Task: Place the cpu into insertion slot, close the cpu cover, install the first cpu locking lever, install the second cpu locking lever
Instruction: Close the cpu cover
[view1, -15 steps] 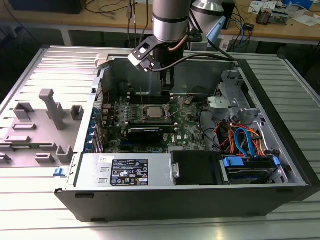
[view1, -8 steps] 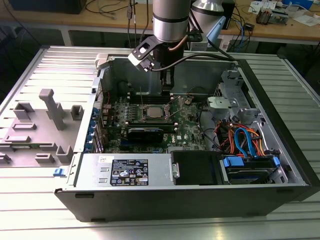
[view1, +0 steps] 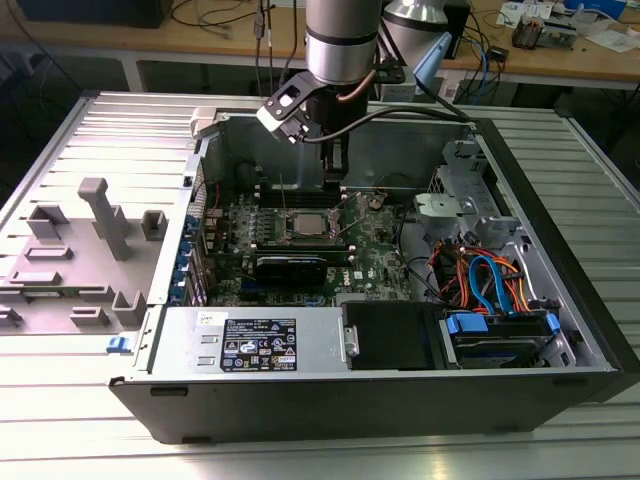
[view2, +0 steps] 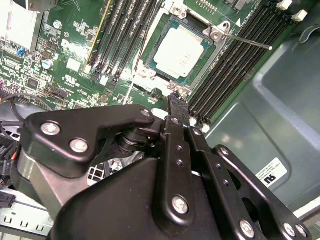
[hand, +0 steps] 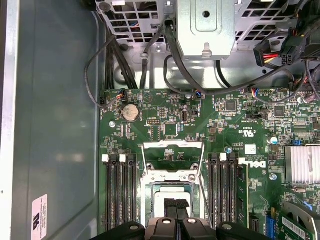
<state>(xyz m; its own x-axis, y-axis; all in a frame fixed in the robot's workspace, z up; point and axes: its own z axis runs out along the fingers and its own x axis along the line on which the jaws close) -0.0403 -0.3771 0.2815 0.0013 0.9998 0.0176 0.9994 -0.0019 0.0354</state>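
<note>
1. cpu (view2: 182, 49): flat square, dull silver top, seated in the insertion slot (view2: 148, 64) mid-motherboard (hand: 165, 107), between banks of black memory slots (view2: 225, 65)
2. cpu cover (hand: 172, 145): thin metal window frame, swung open off the slot
3. Thin wire lever (view2: 250, 43) sticks out free across the memory slots
4. gripper (view2: 176, 102): black fingers together, holding nothing, just above the slot's edge
5. Motherboard lies in the open metal case (view1: 330, 395)

- Exterior view: off-arm, high, fairly far, looks down into open PC case (view1: 560, 330)
- First wrist view: close above motherboard (hand: 150, 107), straight down
- Second wrist view: closer, oblique, past gripper (view2: 176, 102)
- All 3 share cpu (view1: 305, 224) (view2: 182, 50) (hand: 161, 199)
</note>
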